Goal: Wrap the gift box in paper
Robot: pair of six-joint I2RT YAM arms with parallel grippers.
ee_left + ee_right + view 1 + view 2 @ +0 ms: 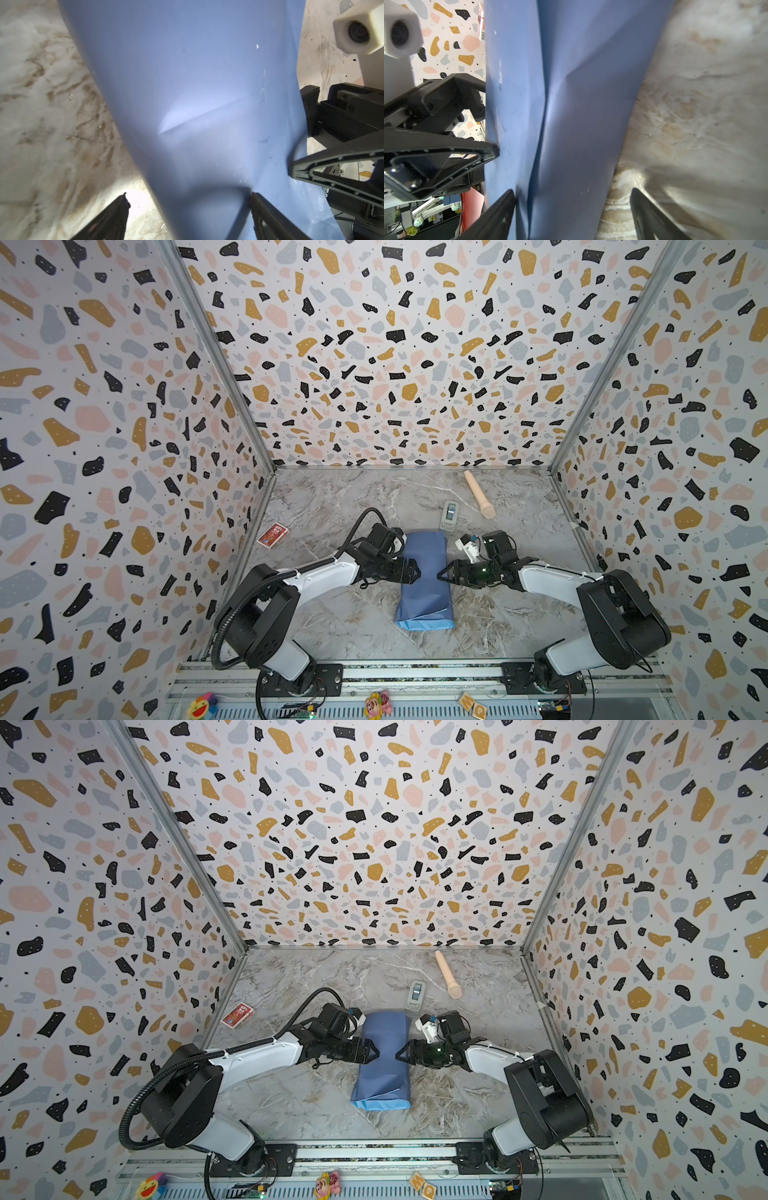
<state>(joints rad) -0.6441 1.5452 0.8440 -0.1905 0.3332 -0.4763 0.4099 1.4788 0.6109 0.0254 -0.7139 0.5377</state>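
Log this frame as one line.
paper: folded long bundle | gift box: not visible | left end effector: open, touching paper's left side | right end effector: open, touching right side

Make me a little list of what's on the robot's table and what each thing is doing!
paper: blue, folded into a long bundle
gift box: hidden, maybe under the paper
left gripper: open, tips at the paper's left edge
right gripper: open, tips at its right edge
red card pack: lying apart, on the left
tape dispenser: just behind the paper
beige stick: near the back wall
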